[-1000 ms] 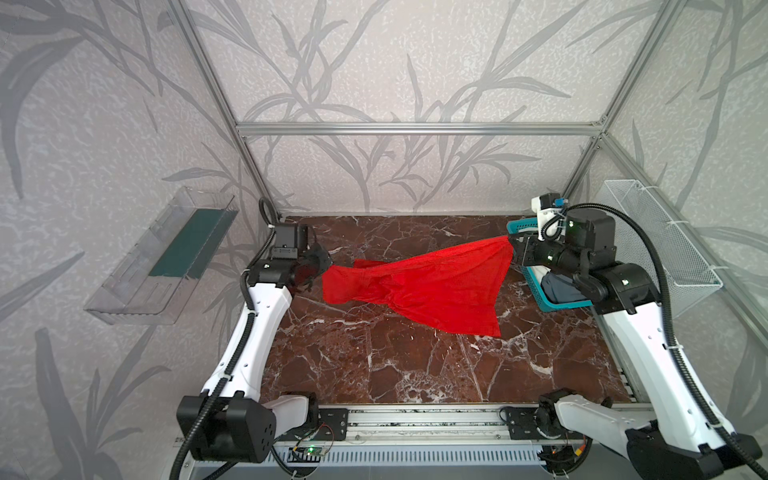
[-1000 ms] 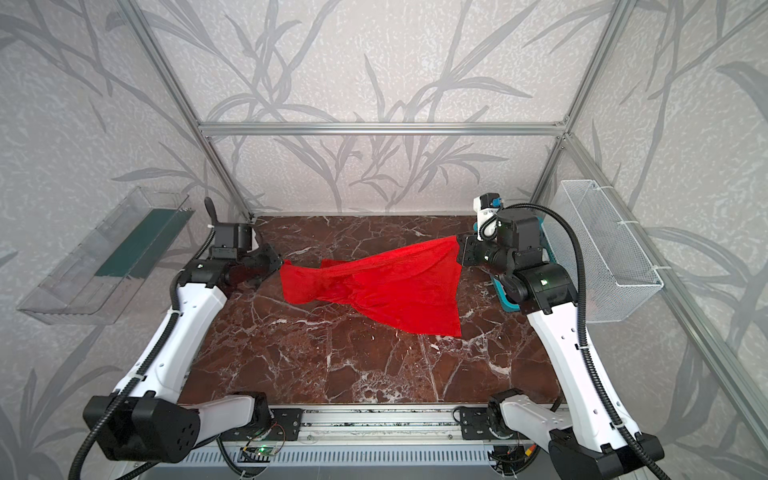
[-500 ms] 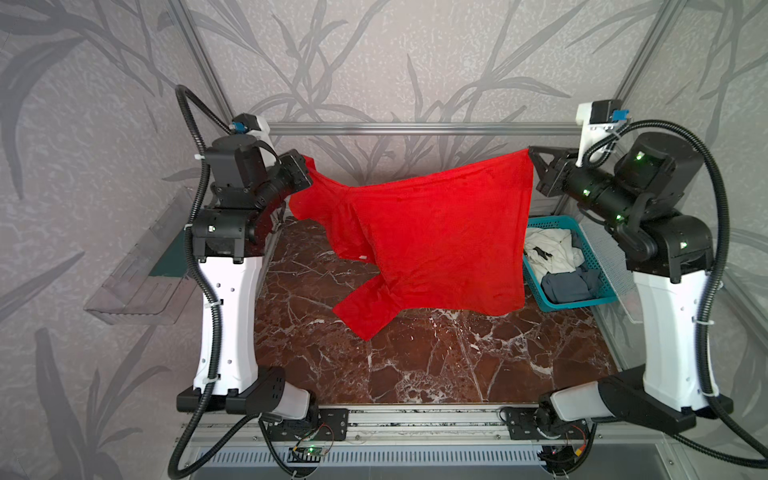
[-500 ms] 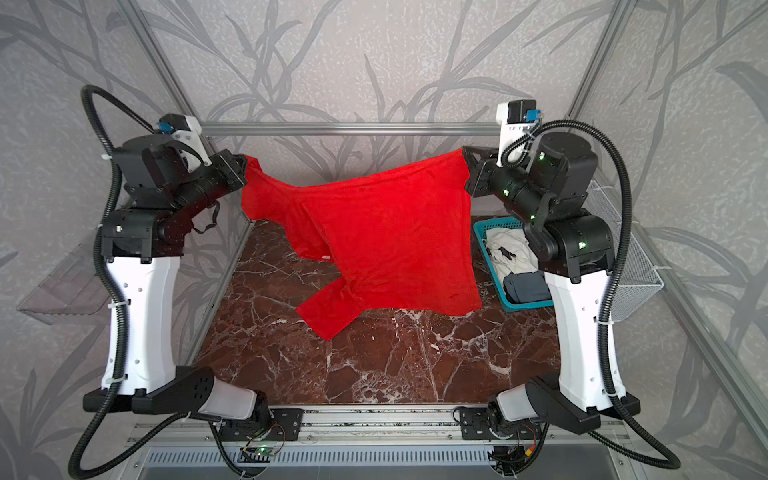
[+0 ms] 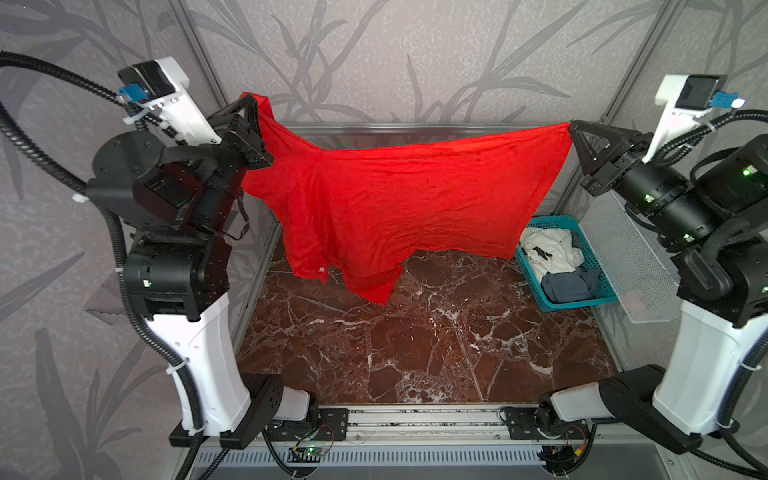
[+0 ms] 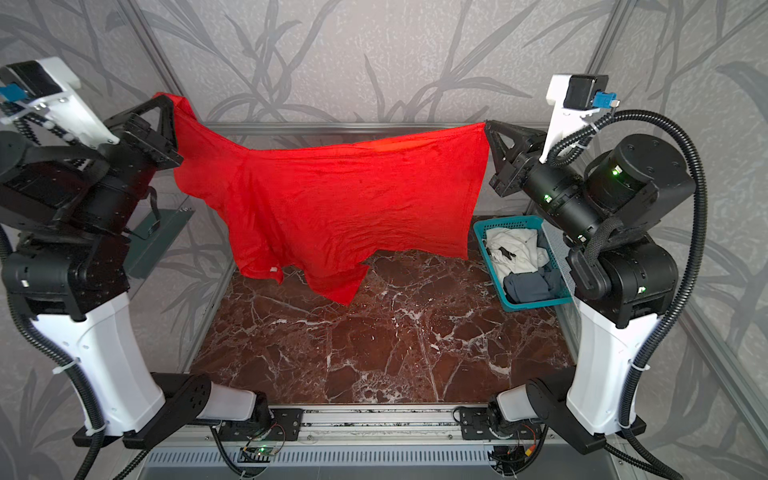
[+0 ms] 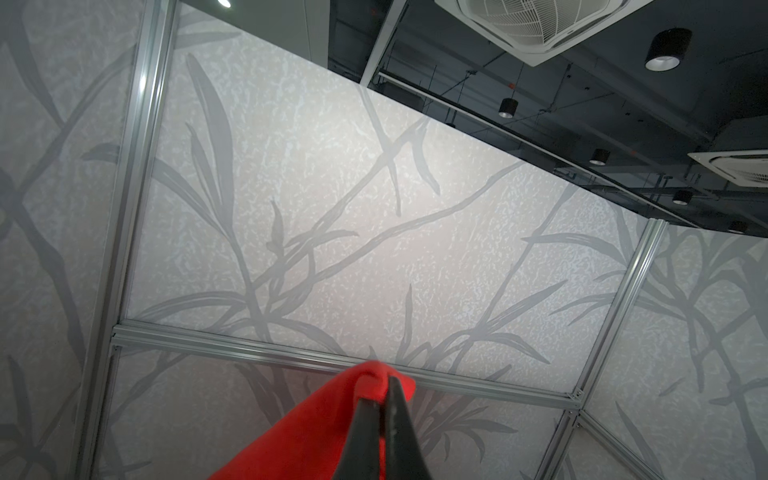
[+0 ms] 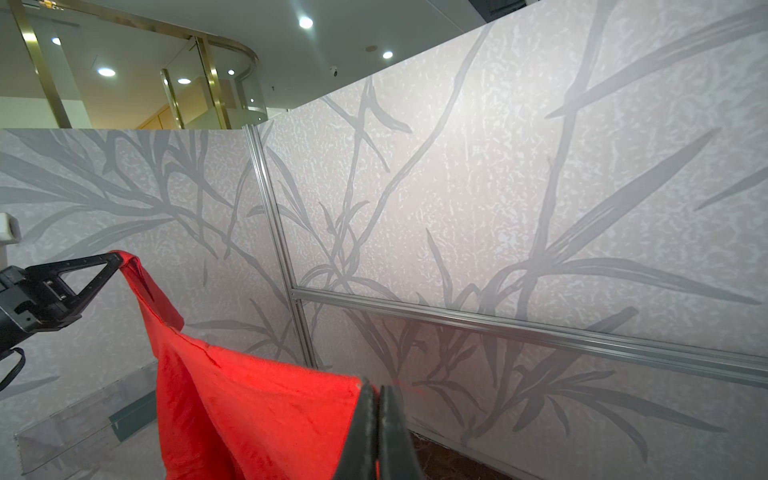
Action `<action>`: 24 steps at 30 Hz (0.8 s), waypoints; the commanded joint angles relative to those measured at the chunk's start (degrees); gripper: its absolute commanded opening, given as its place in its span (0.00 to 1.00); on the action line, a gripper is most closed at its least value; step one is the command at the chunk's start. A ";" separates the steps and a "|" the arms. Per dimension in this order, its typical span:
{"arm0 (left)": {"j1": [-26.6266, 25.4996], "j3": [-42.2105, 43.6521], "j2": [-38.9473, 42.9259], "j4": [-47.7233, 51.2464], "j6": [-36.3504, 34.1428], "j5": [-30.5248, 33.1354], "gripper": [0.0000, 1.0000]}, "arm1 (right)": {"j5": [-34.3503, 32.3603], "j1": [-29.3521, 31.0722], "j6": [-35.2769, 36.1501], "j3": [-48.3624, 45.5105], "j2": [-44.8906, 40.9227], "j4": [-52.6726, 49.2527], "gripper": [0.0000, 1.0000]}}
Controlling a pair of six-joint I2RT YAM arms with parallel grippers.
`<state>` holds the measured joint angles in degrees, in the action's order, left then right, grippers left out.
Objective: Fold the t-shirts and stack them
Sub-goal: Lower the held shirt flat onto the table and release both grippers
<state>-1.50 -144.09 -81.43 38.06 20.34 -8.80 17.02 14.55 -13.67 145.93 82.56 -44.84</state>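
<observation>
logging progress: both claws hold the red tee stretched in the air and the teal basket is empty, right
Not empty: the teal basket holds a white tee and a grey-blue tee, as both top views show. The rest stands.

Soft, even light filled both top views, with no hard shadows. Only a faint dim patch lay on the dark red-brown marble worktop (image 5: 415, 345) towards its far edge, below the bright red short-sleeved cloth tee (image 5: 395, 199). The tee was so saturated that its folds lost detail. Straight silver aluminium frame posts (image 7: 139, 166) splayed toward the picture corners. In the wrist views the black left gripper (image 7: 384, 382) and black right gripper (image 8: 375, 388) were blurred, close to the lens, while round white recessed ceiling lights (image 8: 306, 22) flared.
</observation>
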 commanded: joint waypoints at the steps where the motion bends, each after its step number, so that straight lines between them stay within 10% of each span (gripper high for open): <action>1: 0.00 -0.32 2.13 -3.48 -2.23 0.78 0.00 | 1.21 -0.31 -0.86 3.28 -0.89 0.71 0.00; 15: -0.87 2.06 6.89 -3.03 -6.08 3.60 0.00 | -2.34 -0.31 0.05 1.55 -4.64 -0.34 0.00; 24: -0.51 12.07 -7.68 0.52 -4.63 6.41 0.00 | -13.52 -1.22 8.87 -24.69 -5.95 4.66 0.00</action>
<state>-2.26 -138.19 -82.35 35.57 16.05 -4.21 9.52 14.28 -8.43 130.17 75.92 -43.07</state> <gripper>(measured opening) 0.048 0.049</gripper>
